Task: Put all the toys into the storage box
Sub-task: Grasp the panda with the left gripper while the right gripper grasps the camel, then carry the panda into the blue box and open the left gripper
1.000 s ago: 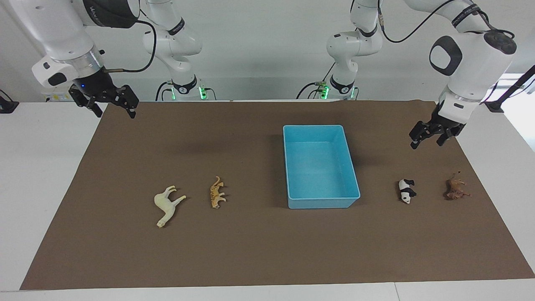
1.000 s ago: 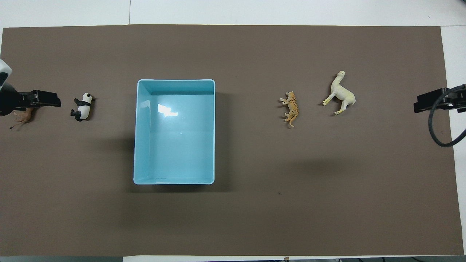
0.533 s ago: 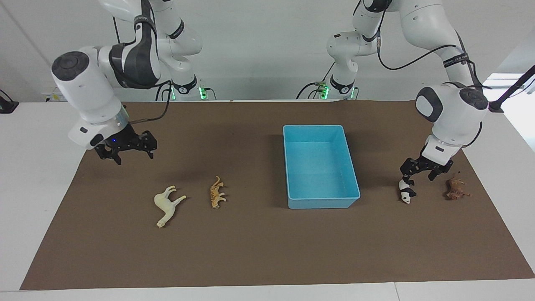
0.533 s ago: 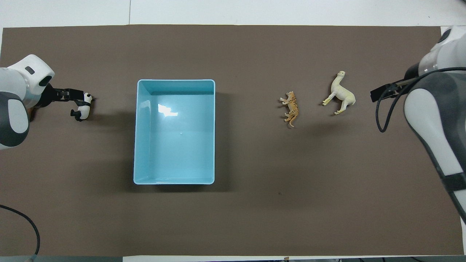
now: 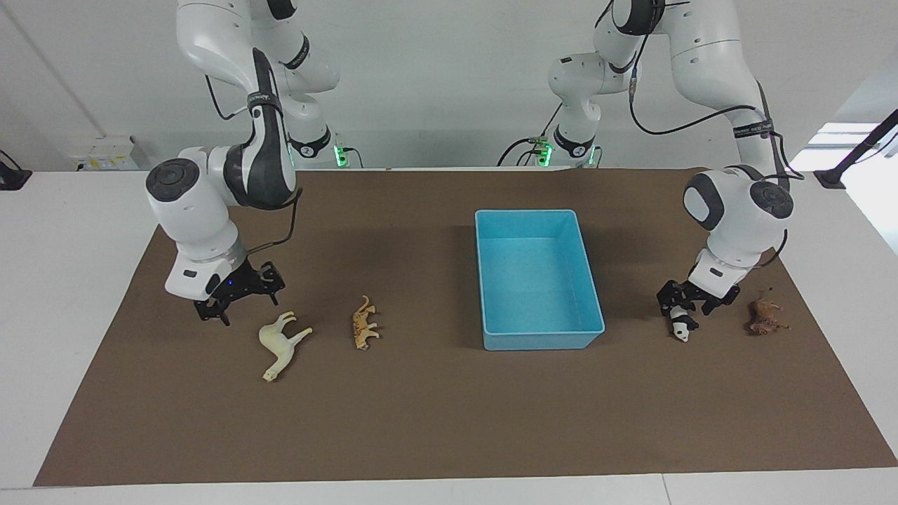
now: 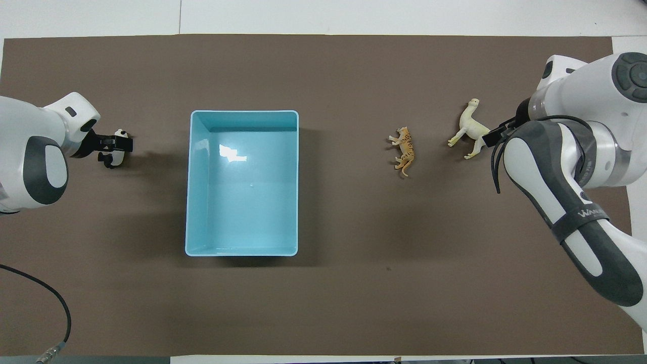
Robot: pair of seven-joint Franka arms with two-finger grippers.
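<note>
The light blue storage box (image 5: 544,341) (image 6: 241,112) stands empty mid-table. My left gripper (image 5: 686,307) (image 6: 114,145) is down at the black-and-white panda (image 5: 682,328) (image 6: 120,134), fingers open on either side of it. The brown lion (image 5: 765,317) lies beside it toward the left arm's end and is hidden under the arm in the overhead view. My right gripper (image 5: 238,298) is open and empty, low over the mat beside the cream horse (image 5: 280,344) (image 6: 474,129). The orange tiger (image 5: 363,324) (image 6: 404,151) lies between horse and box.
A brown mat (image 5: 435,421) covers the white table (image 5: 63,280). The left arm's black cable (image 6: 55,298) hangs over the mat's edge nearest the arm's base.
Both arms have come down from high over the mat's ends. The left gripper has dropped onto the panda, and the right gripper has moved close to the horse. No toy has moved.
</note>
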